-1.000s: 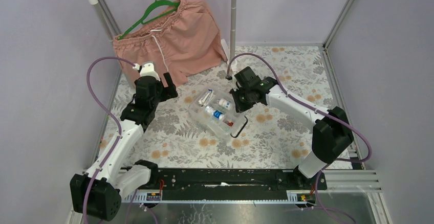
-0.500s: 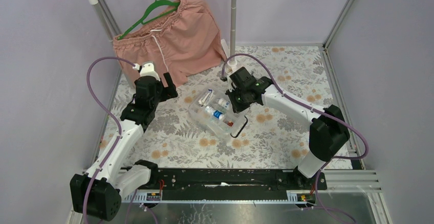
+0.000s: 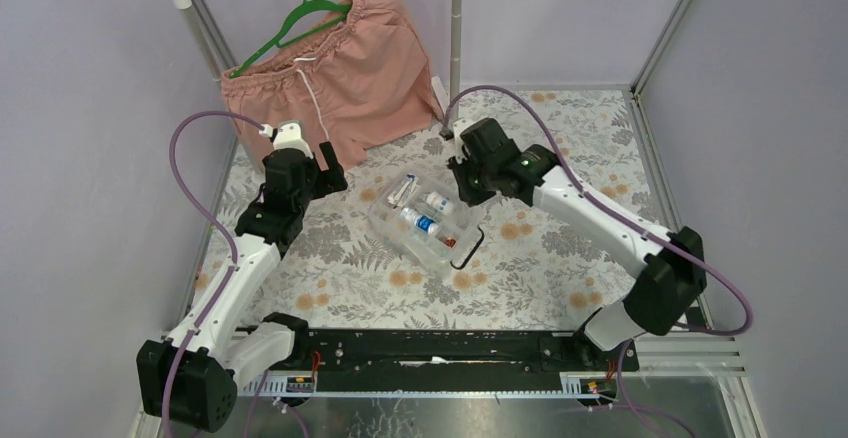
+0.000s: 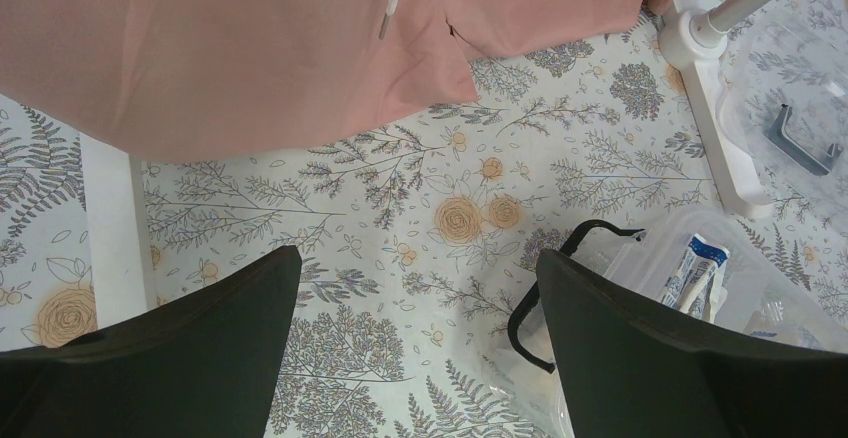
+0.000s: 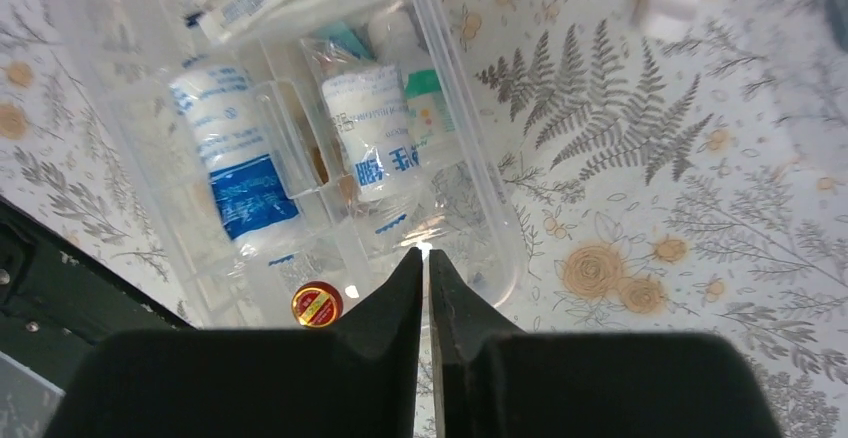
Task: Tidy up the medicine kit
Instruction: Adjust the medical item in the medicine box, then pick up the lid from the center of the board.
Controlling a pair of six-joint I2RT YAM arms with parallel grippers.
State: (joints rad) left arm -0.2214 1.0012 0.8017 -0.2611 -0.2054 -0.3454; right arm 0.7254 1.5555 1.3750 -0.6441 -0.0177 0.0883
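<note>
Right gripper (image 5: pixel 428 258) fingers sit almost pressed together (a bare slit), empty; the medicine kit (image 5: pixel 480 248) lies just beyond their tips. Left gripper (image 4: pixel 418 258) fingers spread wide, the kit's handle (image 4: pixel 520 313) beside the right one.

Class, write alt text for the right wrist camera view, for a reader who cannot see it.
The right gripper, its fingers almost together and holding nothing, hangs above a clear plastic box on a flower-patterned table cover. Two white bottles with blue labels lie side by side in the box's compartments, with a small red cap nearer the gripper.
</note>
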